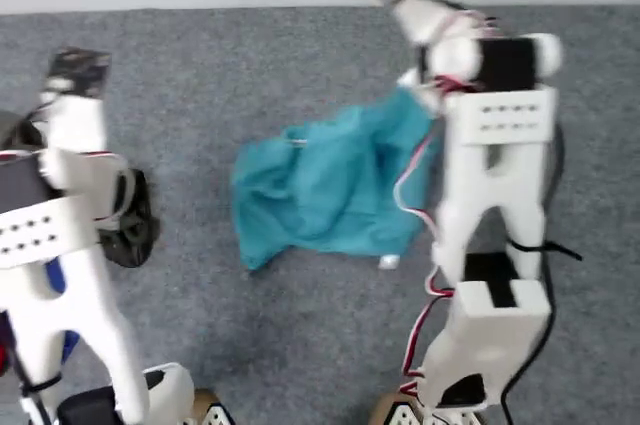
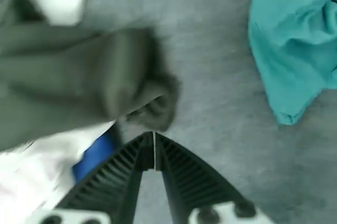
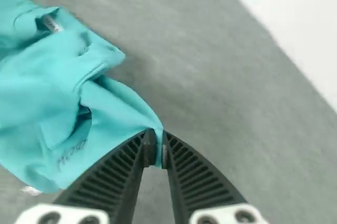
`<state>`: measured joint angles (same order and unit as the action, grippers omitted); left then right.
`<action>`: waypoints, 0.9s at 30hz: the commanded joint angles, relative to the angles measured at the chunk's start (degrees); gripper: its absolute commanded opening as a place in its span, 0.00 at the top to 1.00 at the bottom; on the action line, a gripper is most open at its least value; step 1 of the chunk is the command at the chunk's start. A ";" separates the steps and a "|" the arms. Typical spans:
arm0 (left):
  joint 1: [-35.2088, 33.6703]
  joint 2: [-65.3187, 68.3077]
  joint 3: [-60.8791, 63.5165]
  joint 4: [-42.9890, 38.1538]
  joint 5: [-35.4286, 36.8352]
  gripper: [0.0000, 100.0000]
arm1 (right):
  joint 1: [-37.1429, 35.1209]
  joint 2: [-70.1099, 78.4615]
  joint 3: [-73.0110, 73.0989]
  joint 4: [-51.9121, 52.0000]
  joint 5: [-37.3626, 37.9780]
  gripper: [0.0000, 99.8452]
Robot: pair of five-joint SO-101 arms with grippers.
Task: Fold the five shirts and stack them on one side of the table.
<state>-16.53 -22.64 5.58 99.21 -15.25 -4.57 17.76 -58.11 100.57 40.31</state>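
Right claw (image 3: 155, 147) is pinched on a corner of the teal shirt (image 1: 330, 185), and that edge sits raised off the table (image 1: 250, 55). The rest of the shirt is a crumpled heap, not spread, with no fold in it yet.

Left claw (image 2: 154, 149) is pressed together with nothing in it. It hangs well apart from the shirt on the left arm's side, just beside a pile (image 2: 79, 87) of dark, white and blue cloth. That's probably the heap still to be folded, but I can't tell how many pieces are in it.

My read on the step: you're flattening the shirt before folding.

The next move needs a second grip:
- Spread the left claw and take the shirt's far edge, opposite the right claw's corner.
- Pull the two grips apart and lay the shirt flat. Dragging it by one corner will likely just bunch it.

The right arm's wire (image 1: 412, 170) hangs over the shirt, so keep it from snagging.
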 commanded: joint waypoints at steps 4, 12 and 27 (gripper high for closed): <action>16.79 -0.18 -0.66 -0.70 5.89 0.99 | -2.51 -7.34 2.02 2.42 1.23 0.99; 11.60 -0.26 4.26 -6.15 10.02 0.99 | -20.88 -14.81 2.11 -0.66 1.14 0.99; -7.12 -0.70 4.35 -3.25 3.87 0.99 | -15.52 -21.05 4.04 -4.35 4.57 0.99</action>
<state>-24.88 -22.64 10.15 95.25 -11.03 -22.51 -2.37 -54.95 95.74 44.09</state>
